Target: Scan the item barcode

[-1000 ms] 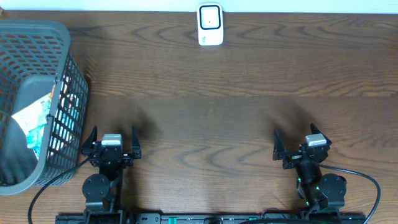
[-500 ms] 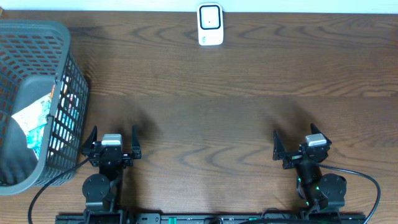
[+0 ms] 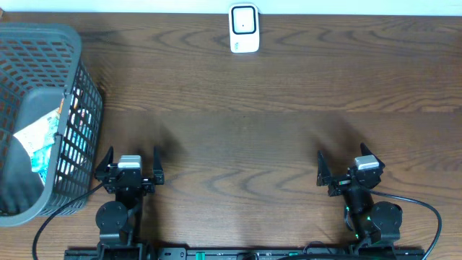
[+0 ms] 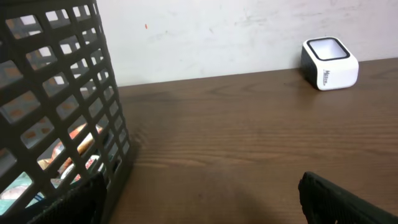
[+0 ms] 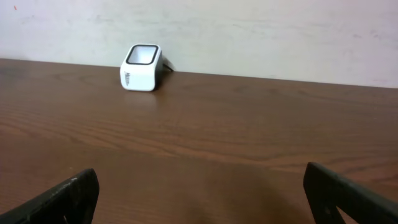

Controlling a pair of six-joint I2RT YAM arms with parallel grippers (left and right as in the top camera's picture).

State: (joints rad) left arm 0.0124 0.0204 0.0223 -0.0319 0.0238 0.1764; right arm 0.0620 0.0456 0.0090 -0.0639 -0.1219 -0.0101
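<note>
Right now you are at the very start: nothing has been picked up yet. Your desk [image 3: 260, 130] is dark wood. The mesh basket [image 3: 81, 130] stands at its left edge, just beside your left pincer [image 3: 132, 155], whose fingers stand wide apart with nothing between them. Your right pincer [image 3: 342, 162] sits well apart at the near right, equally spread and empty. The item, a blue-and-white packet [image 3: 40, 141], lies inside the basket near the wall closest to the left arm. More packaging shows through the mesh in the left wrist view, though you cannot tell what it is. The white scanner [image 3: 244, 29] stands at the middle of the desk's far edge, window facing up. Your next move, I judge, is to raise the left arm over the basket rim, close on the packet, then carry it to the scanner with the barcode turned to the window. Against the earlier frames nothing has shifted: arms, basket and scanner sit where they were.
</note>
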